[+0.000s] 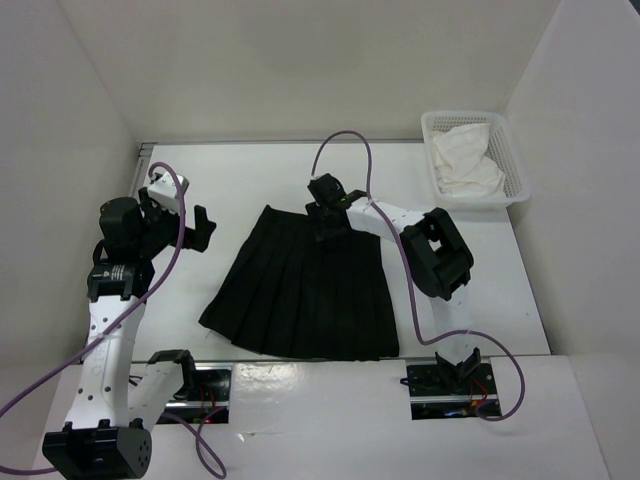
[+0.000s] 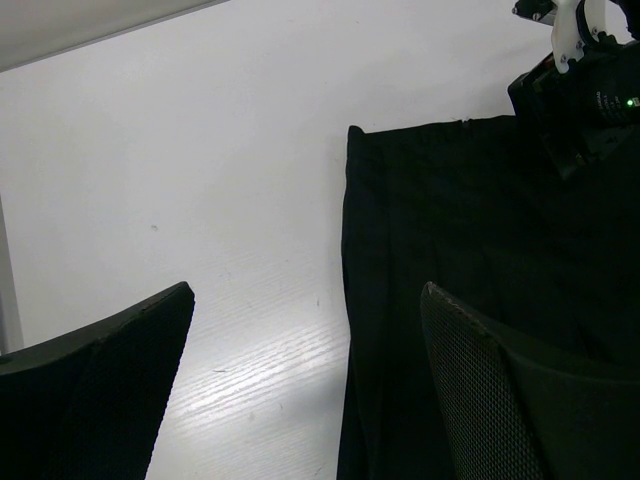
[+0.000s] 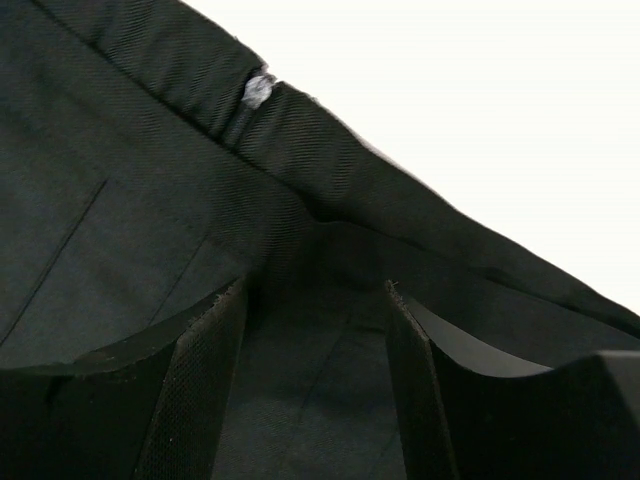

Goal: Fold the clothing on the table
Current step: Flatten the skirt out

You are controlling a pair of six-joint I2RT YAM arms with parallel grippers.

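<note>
At my remote station, the fold is at its opening step: the black pleated skirt point(image 1: 300, 295) lies spread flat near the middle of the white desk point(image 1: 480, 260), waistband away from the arm bases and hem toward them, with no fold made in it yet.

My right hand point(image 1: 325, 222) is down on the waistband point(image 3: 330, 160) near its right half. In the wrist view its jaws stand partly apart, one either side of a small rise of black fabric, and the cloth between them does not look pinched. I judge this to be the moment of taking the first grasp.

My left hand point(image 1: 200, 228) hangs fully open above bare desk just left of the skirt, holding nothing. The skirt's left edge runs between its fingers point(image 2: 110, 390) in its own camera.

The next move, as I read it, calls for the right hand to close firmly on the waistband, and for the left to come in on the opposite corner, so both can lift the top edge evenly toward the hem. Catching only one layer would drag the pleats askew.

A basket point(image 1: 515, 185) holding white cloth point(image 1: 465, 160) sits at the far right corner, well apart.
</note>
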